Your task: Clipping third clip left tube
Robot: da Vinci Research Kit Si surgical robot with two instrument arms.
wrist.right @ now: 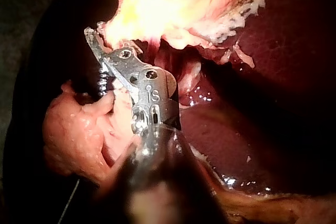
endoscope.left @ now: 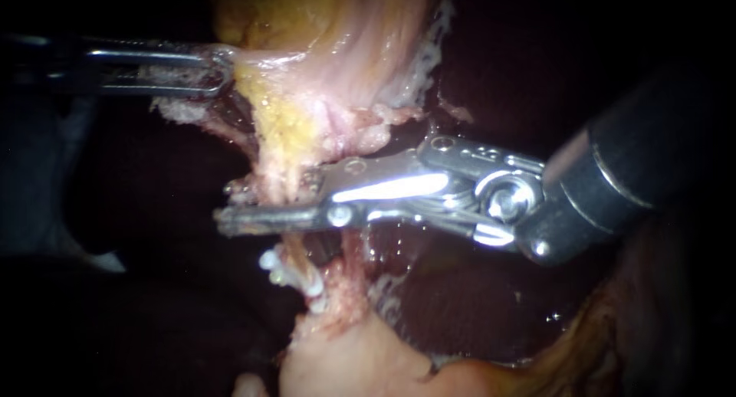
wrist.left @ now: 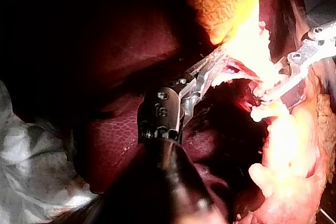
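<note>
Between the jaws of my right instrument point(endoscope.left: 227, 205) runs the left tube point(endoscope.left: 285, 201), a thin pink-yellow strand that crosses the gap about midway along their length. This end effector stands partly open. A clear gap shows between the long upper jaw and the lower one, and I cannot see both pressing on the strand, so it has hold of nothing. Just past the lower jaw, on the same strand, sit small whitish pieces point(endoscope.left: 270, 260) that look like clips, one close to the jaw and others a little farther along. There the tube runs into a pale lump of tissue point(endoscope.left: 345, 362). On the other side, beyond the upper jaw, the tube widens into yellow-pink tissue point(endoscope.left: 307, 98) with a ragged, fatty edge. My left instrument point(endoscope.left: 226, 69) comes in well apart from the right end effector, alongside that yellow-pink tissue. Its end effector is closed on the tissue's edge, with a thin fold pinched between both jaws and stretched taut toward the shaft. Dark red, wet liver point(endoscope.left: 452, 290) lies behind and beneath both end effectors, glistening close under the right instrument's wrist joint.
</note>
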